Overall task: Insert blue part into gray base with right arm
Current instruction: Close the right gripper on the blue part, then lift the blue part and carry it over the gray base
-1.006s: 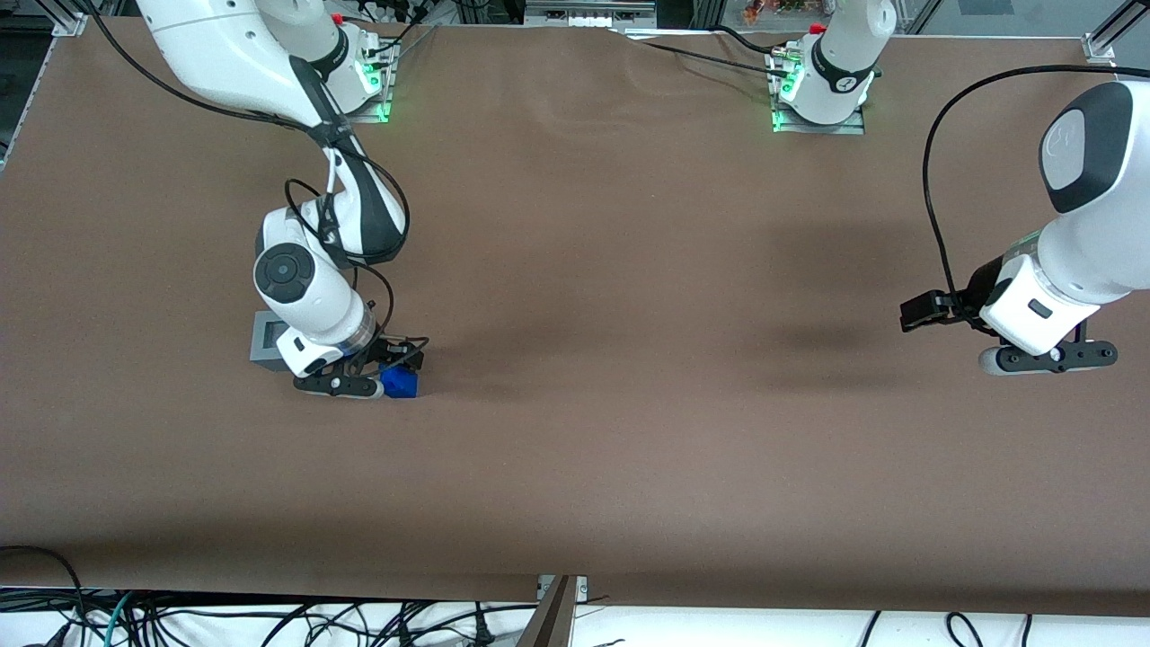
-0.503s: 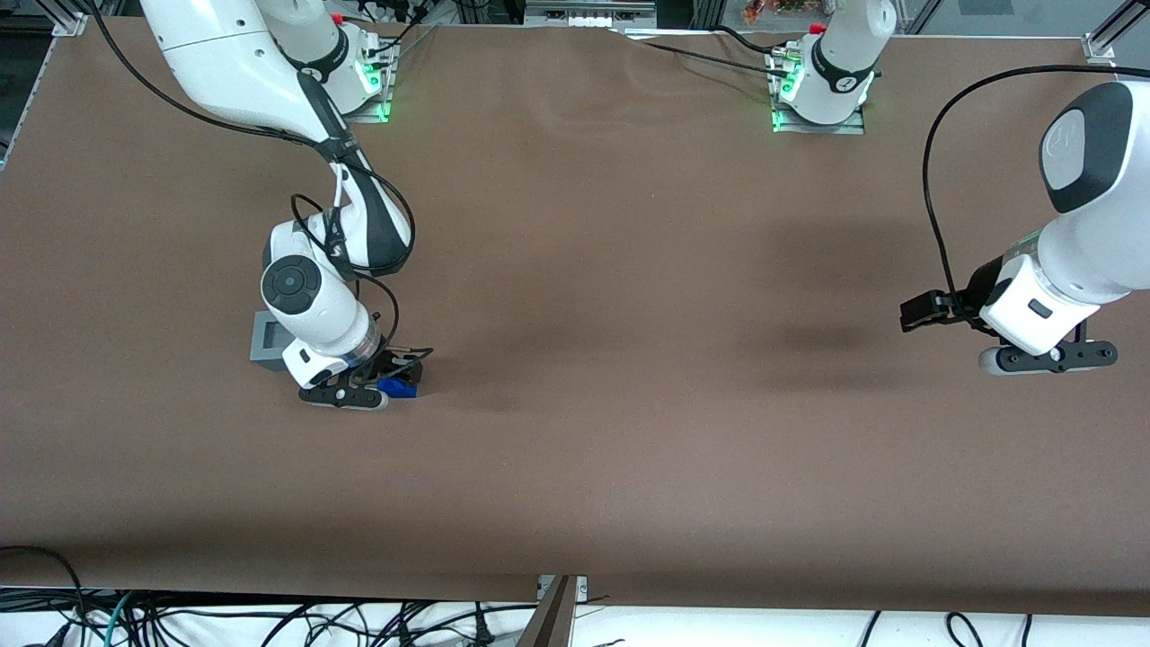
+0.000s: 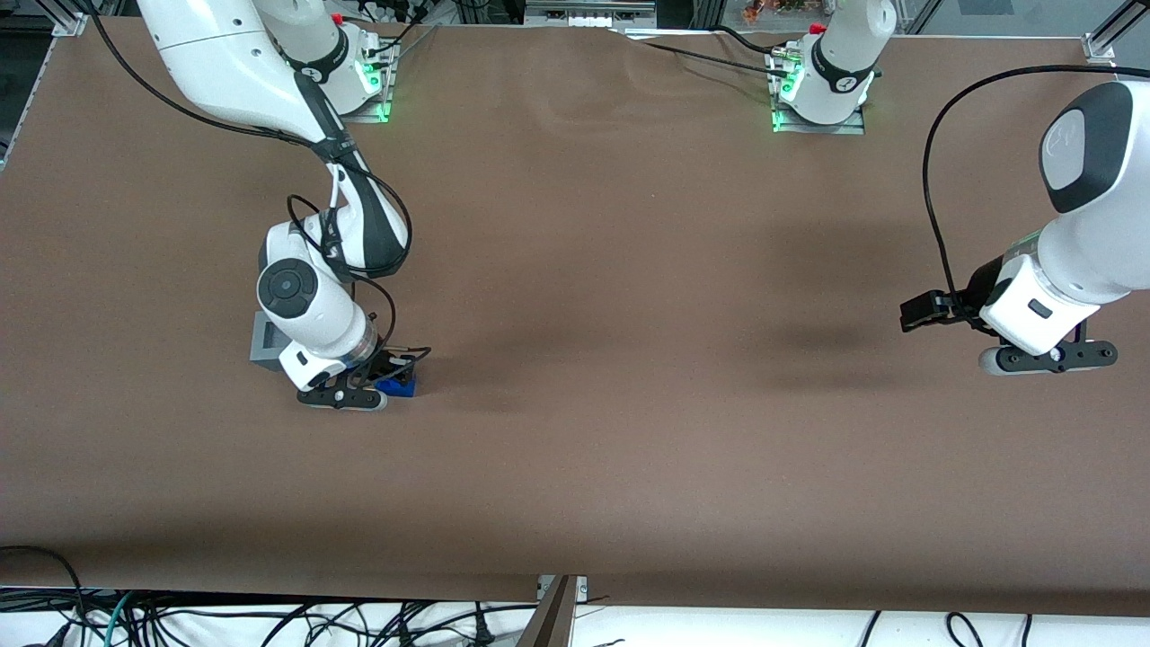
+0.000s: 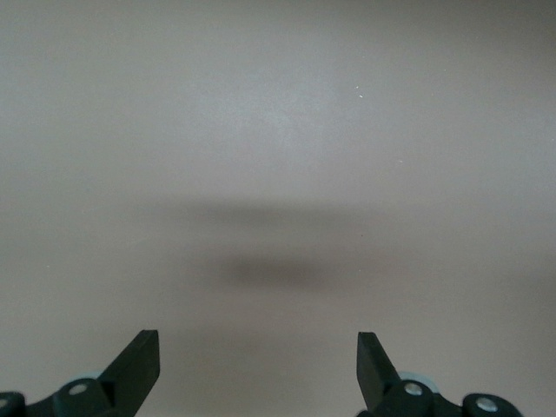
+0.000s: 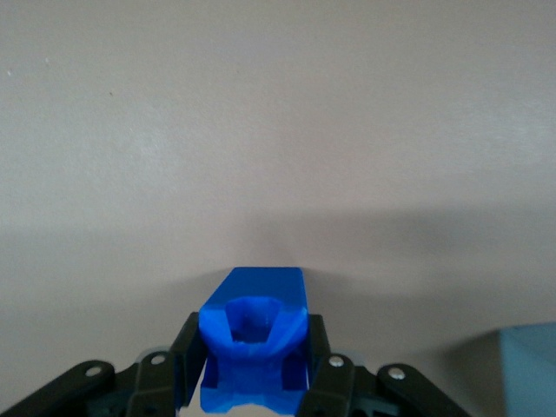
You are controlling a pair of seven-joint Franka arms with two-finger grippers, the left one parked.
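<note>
The blue part (image 3: 397, 386) sits between the black fingers (image 5: 185, 365) of my right arm's gripper (image 3: 384, 381), which is shut on it low over the brown table. In the right wrist view the blue part (image 5: 254, 330) fills the gap of the gripper (image 5: 254, 369), its hollow end facing outward. Whether it rests on the table or hangs just above it does not show. The gray base (image 3: 263, 335) stands beside the gripper, a little farther from the front camera, and my wrist covers part of it. One corner of the gray base (image 5: 528, 369) shows in the wrist view.
Brown table cover (image 3: 629, 404) stretches toward the parked arm's end. The arm mounts (image 3: 813, 112) with green lights stand at the table's edge farthest from the front camera. Cables (image 3: 269, 620) hang below the near edge.
My wrist has shifted slightly nearer the front camera and over the blue part, so less of it shows than a second ago. The gray base has not moved.
</note>
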